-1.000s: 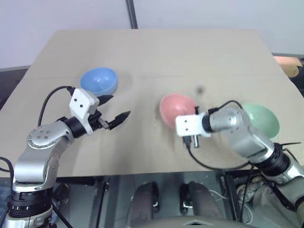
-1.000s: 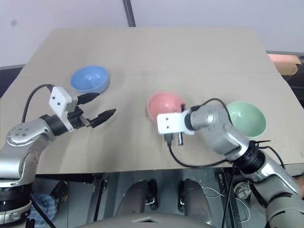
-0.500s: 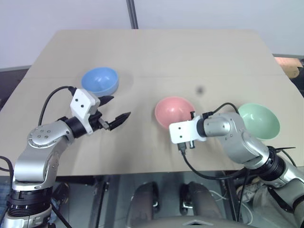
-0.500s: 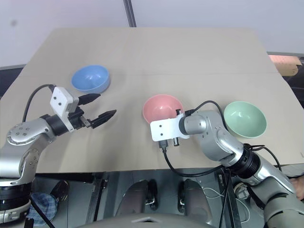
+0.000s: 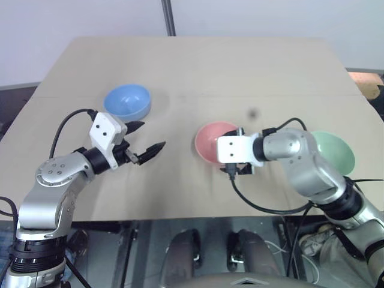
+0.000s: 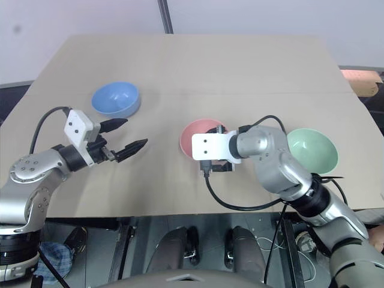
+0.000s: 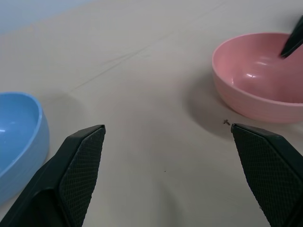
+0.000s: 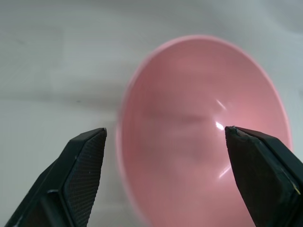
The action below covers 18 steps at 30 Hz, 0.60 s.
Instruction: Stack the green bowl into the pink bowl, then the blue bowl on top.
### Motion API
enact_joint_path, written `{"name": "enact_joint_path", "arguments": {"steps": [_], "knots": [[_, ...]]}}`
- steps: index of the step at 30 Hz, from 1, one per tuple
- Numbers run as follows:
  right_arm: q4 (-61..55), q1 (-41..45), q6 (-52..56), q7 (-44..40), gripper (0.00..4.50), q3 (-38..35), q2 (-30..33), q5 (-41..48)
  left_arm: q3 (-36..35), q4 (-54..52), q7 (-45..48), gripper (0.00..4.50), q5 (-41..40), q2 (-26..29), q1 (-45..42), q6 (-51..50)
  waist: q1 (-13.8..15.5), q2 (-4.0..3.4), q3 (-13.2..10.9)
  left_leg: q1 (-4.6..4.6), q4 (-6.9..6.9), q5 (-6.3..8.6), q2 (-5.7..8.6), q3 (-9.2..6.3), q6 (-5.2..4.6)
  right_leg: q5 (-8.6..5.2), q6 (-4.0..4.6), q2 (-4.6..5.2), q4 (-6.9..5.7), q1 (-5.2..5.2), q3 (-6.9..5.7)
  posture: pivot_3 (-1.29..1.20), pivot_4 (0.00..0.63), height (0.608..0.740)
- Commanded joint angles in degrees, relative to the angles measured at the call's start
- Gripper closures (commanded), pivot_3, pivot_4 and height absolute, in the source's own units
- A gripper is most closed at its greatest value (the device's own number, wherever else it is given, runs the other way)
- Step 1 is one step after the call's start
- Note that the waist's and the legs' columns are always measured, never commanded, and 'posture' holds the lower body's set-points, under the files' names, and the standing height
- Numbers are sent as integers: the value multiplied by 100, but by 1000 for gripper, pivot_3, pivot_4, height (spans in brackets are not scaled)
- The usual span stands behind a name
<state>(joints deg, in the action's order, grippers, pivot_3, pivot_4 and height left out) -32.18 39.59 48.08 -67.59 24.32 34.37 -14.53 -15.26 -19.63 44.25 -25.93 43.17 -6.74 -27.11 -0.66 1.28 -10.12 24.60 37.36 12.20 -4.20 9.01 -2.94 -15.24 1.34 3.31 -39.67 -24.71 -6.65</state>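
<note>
3 bowls are seen sitting separately on the tan table (image 5: 198, 66), none stacked yet. Table is the biggest item, w/ a faint seam running across it and a small dark spot (image 5: 252, 113) behind the pink bowl.

Blue bowl (image 5: 126, 102) is placed upright on the robot's left side, empty. Pink bowl (image 5: 211, 140) is placed upright near centre, empty, well apart from blue. Green bowl (image 6: 312, 150) is placed upright on the right, near pink but not touching it, partly hidden by the right forearm.

Left gripper (image 5: 146, 141) is held above the table just in front of the blue bowl, between blue and pink, pointing toward pink; jaws are spread wide, nothing gripped.

Right gripper (image 8: 165, 177) is positioned over the pink bowl's near rim, aimed down into it; jaws are released wide, nothing gripped, fingertips (image 8: 87, 161) seen either side of the bowl's interior.
</note>
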Motion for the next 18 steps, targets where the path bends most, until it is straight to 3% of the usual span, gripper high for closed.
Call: {"name": "enact_joint_path", "arguments": {"steps": [1, 9, 18], "knots": [[-533, -305, 461, -23, 170, -866, 339, 522, -146, -85, -2, 0, -8, 68, -21, 104, -2, 7, 4, 2, 3, 0, 0, -3, 0, 0, 0, 0, 3, 1, -4, 0, 150, 739], [-307, -1025, 1093, 723, 170, -2162, 1216, 774, -103, 24, 91, 0, -65, -10, -84, 251, 1, 7, 4, 6, 3, 0, 1, -10, 0, -1, -1, 0, 7, 2, -10, 0, 150, 739], [-425, -1828, 1937, 1510, 170, -2933, 1827, 917, 268, 385, 1183, 0, -655, 2, -683, 302, 8, 6, 4, 9, 3, 0, 3, -9, 0, -9, -16, 1, 8, 2, -11, 0, 150, 739]]}}
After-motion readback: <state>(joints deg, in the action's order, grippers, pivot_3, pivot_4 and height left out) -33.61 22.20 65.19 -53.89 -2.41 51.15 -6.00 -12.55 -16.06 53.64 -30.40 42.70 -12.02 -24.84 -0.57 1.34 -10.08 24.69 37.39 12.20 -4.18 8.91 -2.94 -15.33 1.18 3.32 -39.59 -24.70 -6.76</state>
